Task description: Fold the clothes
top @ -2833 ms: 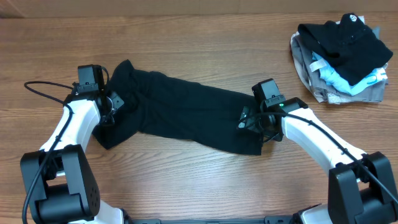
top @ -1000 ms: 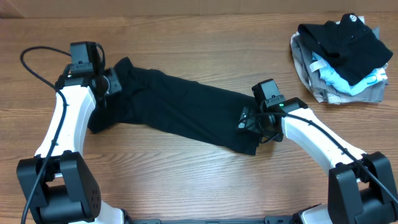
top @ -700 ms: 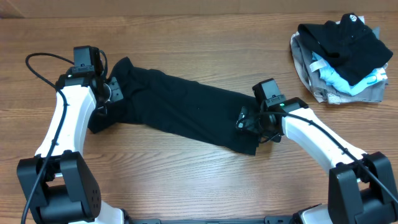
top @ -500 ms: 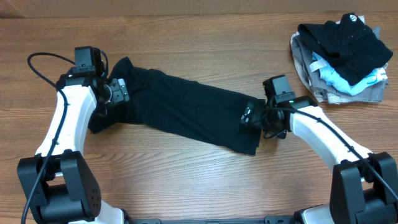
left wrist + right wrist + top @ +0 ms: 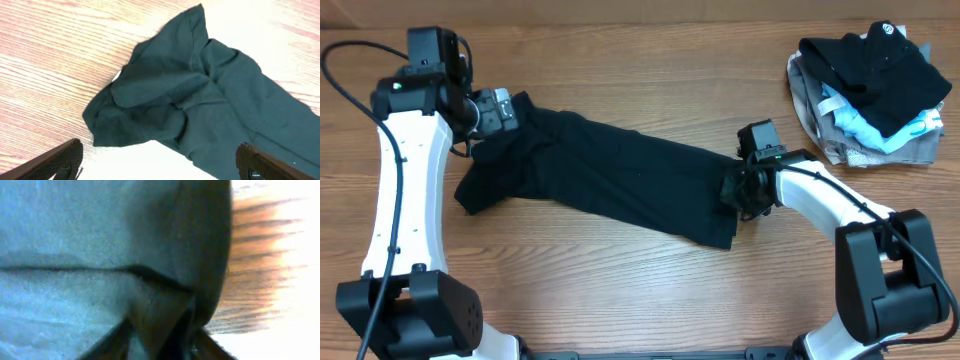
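Wood-grain table (image 5: 620,290) is carrying 2 things; black T-shirt (image 5: 610,175) is lying rumpled in a long band across the middle, slanting from far L to nearer R; pile of clothes (image 5: 868,95) is sitting well apart at far-R corner, grey piece underneath w/ black on top.

The T-shirt (image 5: 610,175) lies slantwise across my table (image 5: 620,290), far left to nearer right. My left gripper (image 5: 500,108) is over its far-left end and my right gripper (image 5: 732,190) is at its right end. A clothes pile (image 5: 870,80) sits well apart, far right.
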